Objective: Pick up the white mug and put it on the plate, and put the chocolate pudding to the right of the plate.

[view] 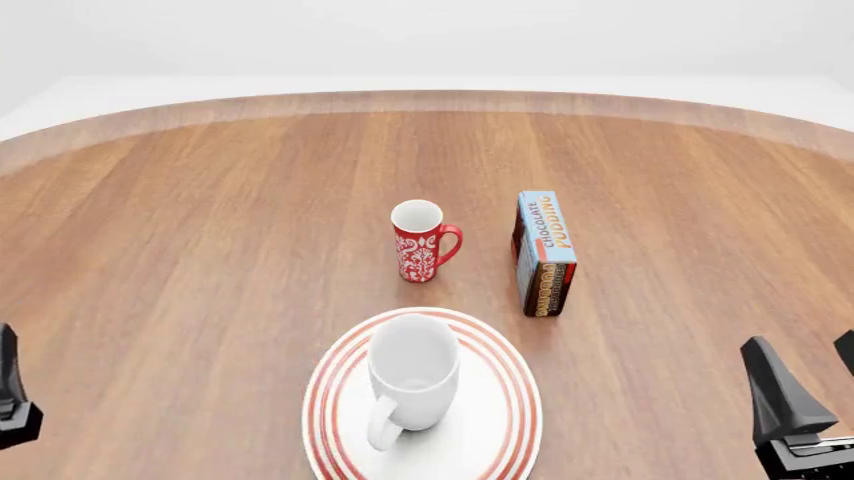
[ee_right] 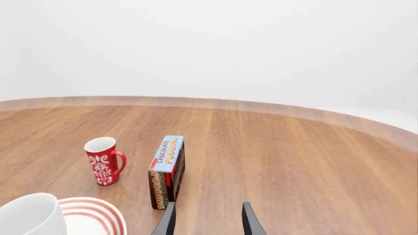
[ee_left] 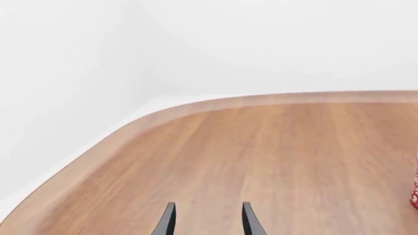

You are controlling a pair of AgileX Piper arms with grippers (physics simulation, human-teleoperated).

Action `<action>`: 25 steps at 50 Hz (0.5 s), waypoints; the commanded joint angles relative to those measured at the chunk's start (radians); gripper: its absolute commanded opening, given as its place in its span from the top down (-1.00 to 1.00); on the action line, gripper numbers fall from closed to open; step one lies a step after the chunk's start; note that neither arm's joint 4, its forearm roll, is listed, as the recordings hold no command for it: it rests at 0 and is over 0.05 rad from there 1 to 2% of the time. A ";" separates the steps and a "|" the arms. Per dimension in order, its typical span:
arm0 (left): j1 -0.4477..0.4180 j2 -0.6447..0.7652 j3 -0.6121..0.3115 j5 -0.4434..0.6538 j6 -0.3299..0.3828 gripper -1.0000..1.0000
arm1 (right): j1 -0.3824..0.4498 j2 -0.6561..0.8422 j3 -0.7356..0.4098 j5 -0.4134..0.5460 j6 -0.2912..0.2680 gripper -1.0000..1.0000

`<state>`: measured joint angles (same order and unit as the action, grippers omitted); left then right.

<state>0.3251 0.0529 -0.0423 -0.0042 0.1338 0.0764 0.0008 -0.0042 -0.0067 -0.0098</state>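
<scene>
The white mug (view: 412,375) stands upright on the red-ringed plate (view: 518,405) at the near middle of the table, its handle toward me. The chocolate pudding (view: 545,252) carton rests on a long edge, blue face up, beyond the plate's right side and apart from it. In the right wrist view the pudding (ee_right: 166,169) lies just ahead of my right gripper (ee_right: 207,210), with the white mug (ee_right: 29,215) and plate (ee_right: 98,213) off to one side. My right gripper (view: 811,362) is open and empty near the front right edge. My left gripper (ee_left: 207,210) is open and empty at the front left.
A slimmer red mug (view: 422,240) with white pattern stands upright beyond the plate, left of the pudding; a sliver of the red mug (ee_left: 414,191) shows in the left wrist view. The round wooden table's edge (view: 427,98) curves along the far side.
</scene>
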 commanded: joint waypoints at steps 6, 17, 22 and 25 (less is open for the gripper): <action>0.062 -0.050 0.039 -0.026 -0.017 -1.00 | -0.003 0.000 -0.001 -0.003 -0.004 -1.00; 0.062 -0.052 0.039 -0.036 -0.029 -1.00 | -0.015 0.000 -0.004 -0.004 -0.001 -1.00; 0.058 -0.052 0.039 -0.036 -0.032 -1.00 | -0.024 0.000 -0.007 -0.003 -0.003 -1.00; 0.057 -0.052 0.039 -0.038 -0.036 -1.00 | -0.026 0.000 -0.012 0.000 -0.010 -1.00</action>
<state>0.3805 0.0055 -0.0061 -0.0363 0.1074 0.0609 0.0006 -0.0094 -0.0091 -0.0123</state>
